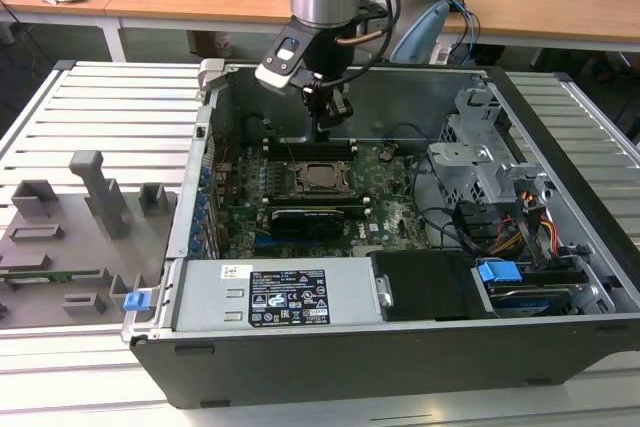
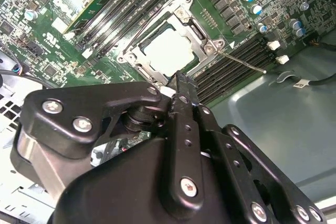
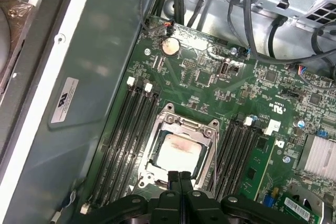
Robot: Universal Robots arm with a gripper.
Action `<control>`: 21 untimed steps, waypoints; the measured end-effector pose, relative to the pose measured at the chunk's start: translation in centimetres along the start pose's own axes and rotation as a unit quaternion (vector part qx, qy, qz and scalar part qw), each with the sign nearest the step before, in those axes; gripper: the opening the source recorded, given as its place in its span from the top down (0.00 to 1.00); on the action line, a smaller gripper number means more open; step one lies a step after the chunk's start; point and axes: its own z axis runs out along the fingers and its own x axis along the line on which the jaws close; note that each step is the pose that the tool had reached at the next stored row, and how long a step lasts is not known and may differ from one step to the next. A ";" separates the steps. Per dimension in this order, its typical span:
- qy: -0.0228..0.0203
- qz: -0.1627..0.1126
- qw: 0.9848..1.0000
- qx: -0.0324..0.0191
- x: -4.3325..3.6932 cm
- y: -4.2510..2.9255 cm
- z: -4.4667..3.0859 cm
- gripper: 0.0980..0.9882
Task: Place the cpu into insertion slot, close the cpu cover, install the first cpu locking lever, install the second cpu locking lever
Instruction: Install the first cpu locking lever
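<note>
Two black fingers (image 3: pixel 173 178) of the gripper (image 3: pixel 179 174) are pressed together at their tips, with nothing between them. In both wrist views the joined tips sit at one edge of the socket, over the rim of the cover (image 3: pixel 189 126); whether they touch it I cannot tell. In the exterior view the gripper (image 1: pixel 330 119) hangs over the board, just above the socket.

Just beyond the tips lies the cpu (image 3: pixel 178 153), flat in the socket, its pale metal face showing through the window of the cover, which lies down around it. In the second wrist view the cpu (image 2: pixel 168 51) is just past the gripper (image 2: pixel 181 80), and a thin metal rod (image 2: pixel 244 61) runs from a corner of the cover (image 2: pixel 202 40) out across the memory slots (image 2: pixel 239 51).

Such slots (image 3: pixel 131 129) flank the socket on both sides of the green board (image 3: pixel 236 77). The board lies in an open case (image 1: pixel 400 352), with a long black card (image 1: pixel 310 217) nearer the camera than the cpu (image 1: pixel 322 175). On the exterior view's left, grey holders (image 1: pixel 90 197) stand on the slatted table (image 1: pixel 100 97).
</note>
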 end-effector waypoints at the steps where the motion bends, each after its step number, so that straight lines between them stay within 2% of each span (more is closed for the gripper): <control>1: 0.000 -0.001 1.000 0.000 0.00 0.00 0.00 0.99; 8: 0.001 -0.012 1.000 0.000 0.00 0.00 0.00 0.99; 11: 0.001 -0.026 1.000 0.000 0.00 0.00 0.00 0.99; 16: 0.003 -0.060 0.998 0.000 0.00 0.00 0.00 0.99; 21: 0.004 -0.075 0.997 -0.001 0.00 0.00 0.00 0.99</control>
